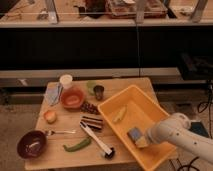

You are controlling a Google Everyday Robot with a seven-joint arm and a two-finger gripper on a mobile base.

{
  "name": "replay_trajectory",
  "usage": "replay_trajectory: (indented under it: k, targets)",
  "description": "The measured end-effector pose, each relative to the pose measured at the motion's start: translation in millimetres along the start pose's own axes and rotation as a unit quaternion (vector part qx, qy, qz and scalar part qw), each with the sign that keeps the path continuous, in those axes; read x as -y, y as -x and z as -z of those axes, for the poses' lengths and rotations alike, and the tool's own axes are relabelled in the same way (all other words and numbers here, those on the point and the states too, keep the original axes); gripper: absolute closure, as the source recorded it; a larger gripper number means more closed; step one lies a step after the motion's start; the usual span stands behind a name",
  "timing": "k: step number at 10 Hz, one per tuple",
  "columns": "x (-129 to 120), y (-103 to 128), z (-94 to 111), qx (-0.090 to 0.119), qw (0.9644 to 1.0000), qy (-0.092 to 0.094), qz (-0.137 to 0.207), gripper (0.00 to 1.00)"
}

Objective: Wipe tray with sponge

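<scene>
The yellow-orange tray (145, 105) lies at the right end of the wooden table, turned at an angle. Inside it, near its front, the sponge (136, 137) shows a yellow body and a grey-blue face. My gripper (143, 138) reaches in from the right on a white arm and sits right at the sponge, down on the tray floor. A pale yellow banana-like piece (119, 114) lies further back in the tray.
Left of the tray lie a black-and-white striped block (92, 122), a dark brush (97, 142), a green pepper (76, 145), a fork (60, 132), a dark purple bowl (32, 144), an orange-red bowl (72, 98), a white cup (66, 80) and a cloth (53, 95).
</scene>
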Motion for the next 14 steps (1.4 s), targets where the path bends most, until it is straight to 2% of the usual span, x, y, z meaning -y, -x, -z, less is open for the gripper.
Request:
replay_trajectory:
  k: [1,3,6,8,10,11,13,14]
  targets:
    - [3.2,-10.8,2.1,-0.006,1.0,-0.003,-0.002,1.0]
    - [28.7,-25.2,11.2,-0.012,0.9993,-0.032,-0.016,1.0]
    - [64.5,-2.3,10.7,-0.009,0.9969,-0.066,-0.043,1.0]
    - [77.6,25.1,1.4,-0.002,0.9962,-0.072,-0.05,1.0]
    - [69.8,43.0,-5.6,0.006,0.9967,-0.065,-0.047,1.0]
    - [55.2,51.4,-10.0,0.011,0.9975,-0.056,-0.042,1.0]
    - [20.9,62.0,-16.3,0.019,0.9992,-0.031,-0.019,1.0]
    - [8.0,57.8,-15.2,0.022,0.9996,-0.015,-0.012,1.0]
